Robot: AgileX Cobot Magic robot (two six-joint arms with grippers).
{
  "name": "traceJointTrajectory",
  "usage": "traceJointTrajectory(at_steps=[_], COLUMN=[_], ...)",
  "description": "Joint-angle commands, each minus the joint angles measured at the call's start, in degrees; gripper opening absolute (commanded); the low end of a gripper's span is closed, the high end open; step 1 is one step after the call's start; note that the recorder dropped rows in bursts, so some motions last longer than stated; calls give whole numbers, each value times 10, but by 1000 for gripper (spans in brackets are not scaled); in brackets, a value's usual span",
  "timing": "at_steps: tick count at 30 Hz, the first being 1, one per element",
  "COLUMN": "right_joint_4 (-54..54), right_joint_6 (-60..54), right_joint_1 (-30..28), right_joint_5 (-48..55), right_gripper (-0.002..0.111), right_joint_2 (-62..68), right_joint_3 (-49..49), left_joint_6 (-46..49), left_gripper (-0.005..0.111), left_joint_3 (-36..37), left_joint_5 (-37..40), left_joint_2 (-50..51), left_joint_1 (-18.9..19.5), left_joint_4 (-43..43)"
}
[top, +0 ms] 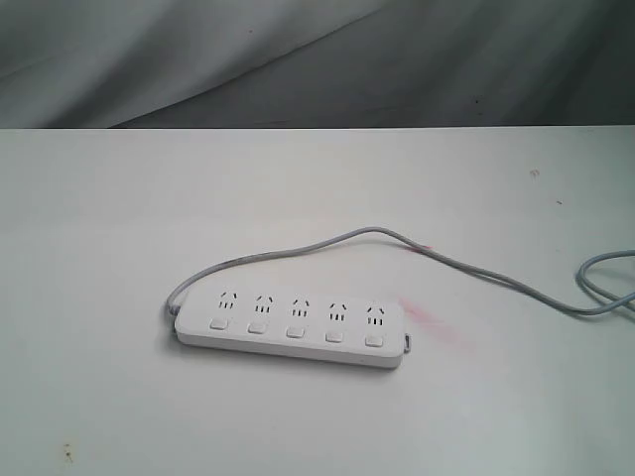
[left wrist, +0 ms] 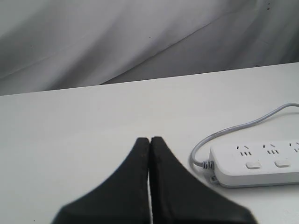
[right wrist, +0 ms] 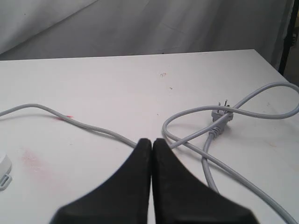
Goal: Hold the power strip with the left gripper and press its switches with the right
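We judge the task to be at its very start: neither arm shows in the exterior view, and nothing touches the power strip. It lies flat on the worktop, a little left of the middle, its long side running across that view.

The left end effector has its two pointed black fingers pressed together, holding nothing, near the strip's cord end but not touching it. The right end effector is likewise closed and empty. It is over the loose cord, near the plug and well apart from the strip's body.

Next, we think, the left one must open and pin the strip without covering a button. The right can work closed, using its tip on the switches.

The strip is a smooth, hard white plastic bar with rounded corners. Its five square switches sit in a row, nearer the exterior camera than the sockets. The cord is thin, grey, limp and looped. The worktop is matt white, with a pink smear beside the strip's right end.
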Motion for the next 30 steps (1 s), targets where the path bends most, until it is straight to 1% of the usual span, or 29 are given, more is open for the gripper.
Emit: traceJointTrajectory(at_steps=[1, 28, 30], right_joint_4=[0, 0, 0], right_joint_6=[3, 3, 3], right_joint_1=[-5, -5, -5], right_joint_5=[-5, -5, -5], right_gripper=[0, 0, 0], right_joint_2=[-3, -3, -3], right_joint_3=[2, 2, 2], left_joint_6=[-2, -2, -2], left_gripper=[0, 0, 0], left_joint_3=[2, 2, -13], left_joint_5=[1, 5, 5], left_joint_2=[-2, -2, 16], left_joint_1=[-2, -2, -2], left_joint_4=[1, 1, 1])
